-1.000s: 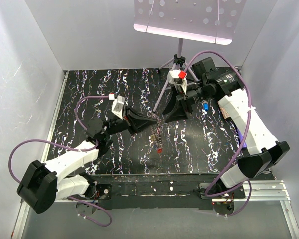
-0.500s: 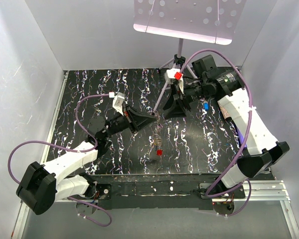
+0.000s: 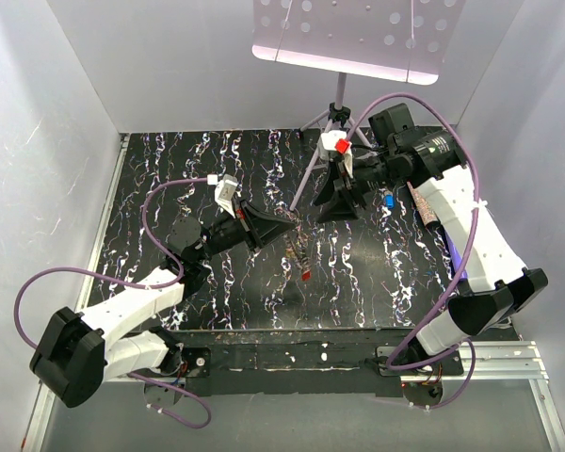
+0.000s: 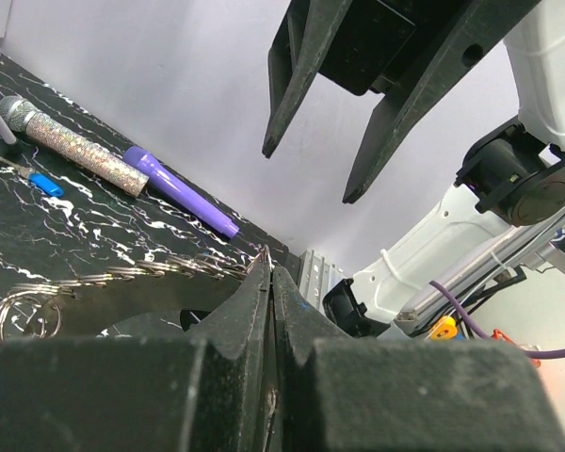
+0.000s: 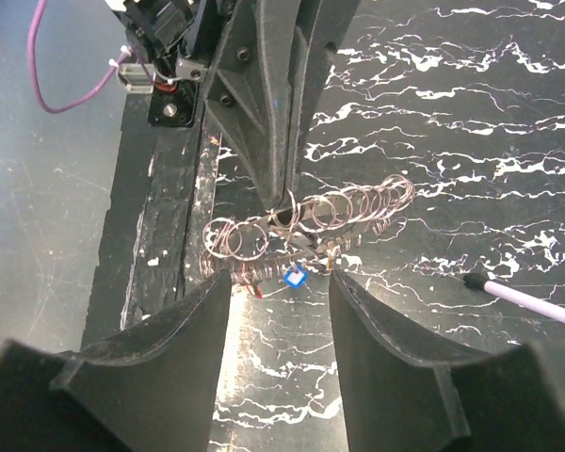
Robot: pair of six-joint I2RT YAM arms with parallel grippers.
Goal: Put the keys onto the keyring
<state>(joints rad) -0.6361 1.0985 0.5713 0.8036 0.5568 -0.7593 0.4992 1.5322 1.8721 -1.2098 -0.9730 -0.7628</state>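
Left tool (image 3: 284,222) clenched on coiled wire keyring (image 3: 296,250), dangling strand higher than before, right tool (image 3: 337,213) released, marbled black surface (image 3: 169,169)

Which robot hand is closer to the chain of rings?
Left. The left gripper is shut on one end of the keyring, so it touches it. The right gripper hangs open above the keyring and does not touch it.

No legible text — apparently none.
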